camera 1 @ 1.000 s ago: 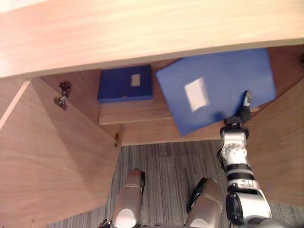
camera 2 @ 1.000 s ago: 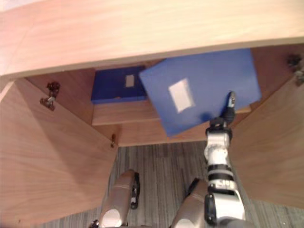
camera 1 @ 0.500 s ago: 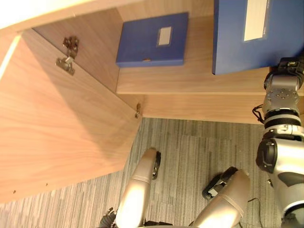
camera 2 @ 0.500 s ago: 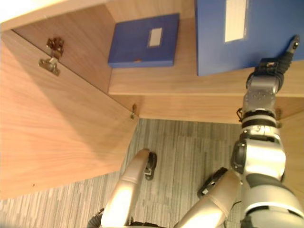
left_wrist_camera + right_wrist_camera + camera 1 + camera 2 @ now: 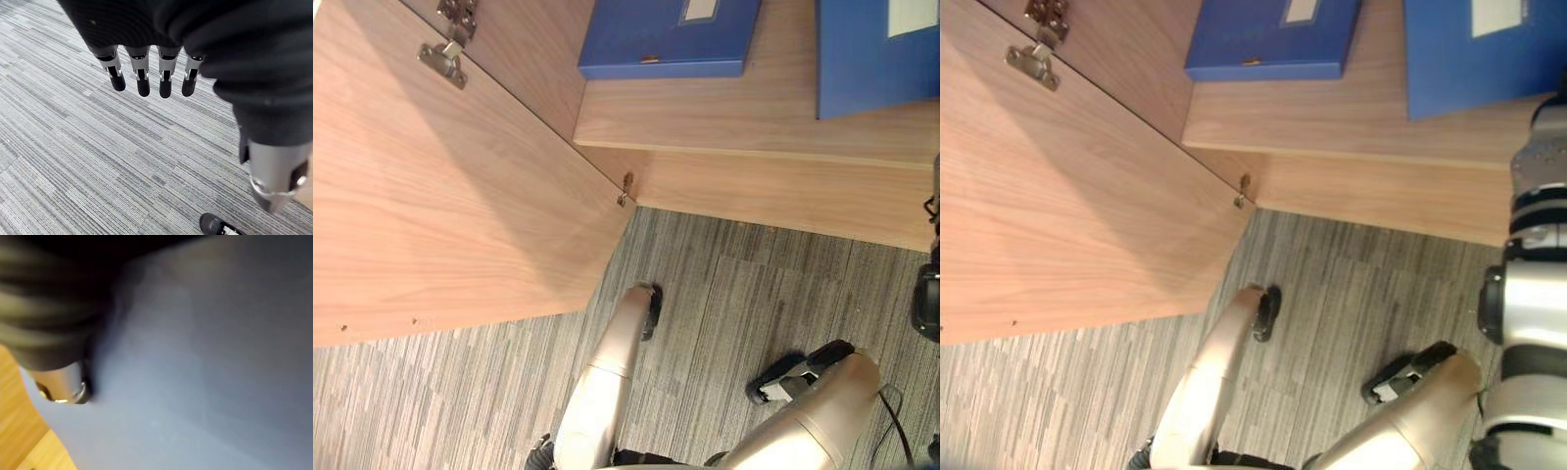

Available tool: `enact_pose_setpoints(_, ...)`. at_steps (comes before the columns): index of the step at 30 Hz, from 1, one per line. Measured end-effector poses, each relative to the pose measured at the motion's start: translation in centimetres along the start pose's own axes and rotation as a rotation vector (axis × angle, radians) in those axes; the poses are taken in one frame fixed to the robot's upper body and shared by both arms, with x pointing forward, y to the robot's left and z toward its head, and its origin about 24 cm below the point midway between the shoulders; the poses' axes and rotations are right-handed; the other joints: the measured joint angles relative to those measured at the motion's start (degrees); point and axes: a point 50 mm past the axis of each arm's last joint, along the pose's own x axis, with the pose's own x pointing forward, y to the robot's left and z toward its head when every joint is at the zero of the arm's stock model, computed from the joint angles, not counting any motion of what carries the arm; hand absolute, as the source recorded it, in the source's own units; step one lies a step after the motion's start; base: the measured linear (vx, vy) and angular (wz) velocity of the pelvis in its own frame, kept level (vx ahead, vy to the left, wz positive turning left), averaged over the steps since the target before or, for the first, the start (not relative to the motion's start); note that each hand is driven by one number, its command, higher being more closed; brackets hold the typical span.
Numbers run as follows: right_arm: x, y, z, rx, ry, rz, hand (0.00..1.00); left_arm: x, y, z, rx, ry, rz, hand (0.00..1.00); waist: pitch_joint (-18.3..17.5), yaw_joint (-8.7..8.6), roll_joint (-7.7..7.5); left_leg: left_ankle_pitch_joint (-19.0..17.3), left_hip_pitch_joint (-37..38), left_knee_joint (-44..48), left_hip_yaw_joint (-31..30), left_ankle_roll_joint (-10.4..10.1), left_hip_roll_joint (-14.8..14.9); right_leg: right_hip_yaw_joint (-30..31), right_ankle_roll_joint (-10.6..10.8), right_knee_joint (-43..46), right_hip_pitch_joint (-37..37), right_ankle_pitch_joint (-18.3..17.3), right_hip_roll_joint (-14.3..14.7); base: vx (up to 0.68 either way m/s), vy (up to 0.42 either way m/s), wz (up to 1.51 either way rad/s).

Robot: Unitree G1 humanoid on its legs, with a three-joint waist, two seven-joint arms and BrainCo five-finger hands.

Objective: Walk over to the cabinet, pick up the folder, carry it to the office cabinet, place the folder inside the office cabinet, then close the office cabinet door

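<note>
The blue folder (image 5: 1469, 49) with a white label sits squared over the wooden shelf (image 5: 724, 108) inside the office cabinet, at the top right of the eye views. My right arm (image 5: 1540, 166) reaches up to it along the right edge. In the right wrist view my right hand (image 5: 61, 384) is tight against the folder's blue face (image 5: 205, 357), thumb clamped on it. My left hand (image 5: 143, 81) hangs over the grey carpet with straight fingers, holding nothing.
A second blue folder box (image 5: 666, 39) lies on the same shelf to the left. The cabinet's left door (image 5: 440, 196) stands wide open toward me, its metal hinge (image 5: 443, 59) showing. Striped grey carpet (image 5: 734, 313) lies below the shelf front.
The camera has tipped down toward the floor. The folder went from tilted and overhanging the shelf front to squared up and further in over the shelf, my right hand moving with it.
</note>
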Motion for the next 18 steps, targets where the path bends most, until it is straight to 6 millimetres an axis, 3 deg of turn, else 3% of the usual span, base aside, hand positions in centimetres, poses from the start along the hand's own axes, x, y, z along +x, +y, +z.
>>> enact_pose_setpoints(1,0.1,0.1,0.4,-0.005,-0.014,0.003,1.0,0.0,-0.1,-0.3,-0.005,0.01,0.001,0.0,0.12,0.02,0.03,0.26,0.04,-0.36,0.0,-0.16,0.0,0.0,0.0,0.08,0.0,-0.17,-0.02,0.01,-0.125,0.11)
enact_pose_setpoints(2,0.1,0.2,0.5,0.0,-0.018,0.003,0.0,-0.1,-0.2,-0.5,-0.013,0.022,0.003,0.0,0.14,-0.09,0.01,0.58,0.09,-0.76,-0.01,-0.38,0.01,-0.01,-0.04,0.08,0.0,-0.31,-0.01,0.02,-0.123,0.09)
enact_pose_setpoints(13,-0.1,0.5,1.4,0.113,-0.046,0.046,0.0,-0.1,0.0,-0.5,-0.063,0.02,0.033,0.0,0.41,-0.13,0.05,1.34,0.03,-1.7,-0.15,-0.63,0.41,-0.04,-0.18,-0.27,0.08,-0.39,0.93,0.02,-0.087,0.01)
enact_pose_setpoints(15,-0.2,0.8,1.3,0.03,-0.052,0.093,0.0,0.0,0.2,-0.4,-0.072,0.014,0.04,0.0,0.43,-0.19,0.03,1.33,0.04,-1.62,-0.15,-0.63,0.8,-0.06,-0.18,-0.36,0.16,-0.38,1.45,0.03,-0.062,-0.08)
enact_pose_setpoints(18,-0.5,1.5,-0.1,-0.284,-0.018,0.225,0.0,0.0,0.2,-0.3,-0.072,0.006,0.037,0.0,0.44,-0.41,0.0,1.35,0.14,-1.58,-0.27,-0.69,1.41,-0.23,-0.19,-0.49,0.35,-0.38,2.26,0.03,-0.088,-0.09)
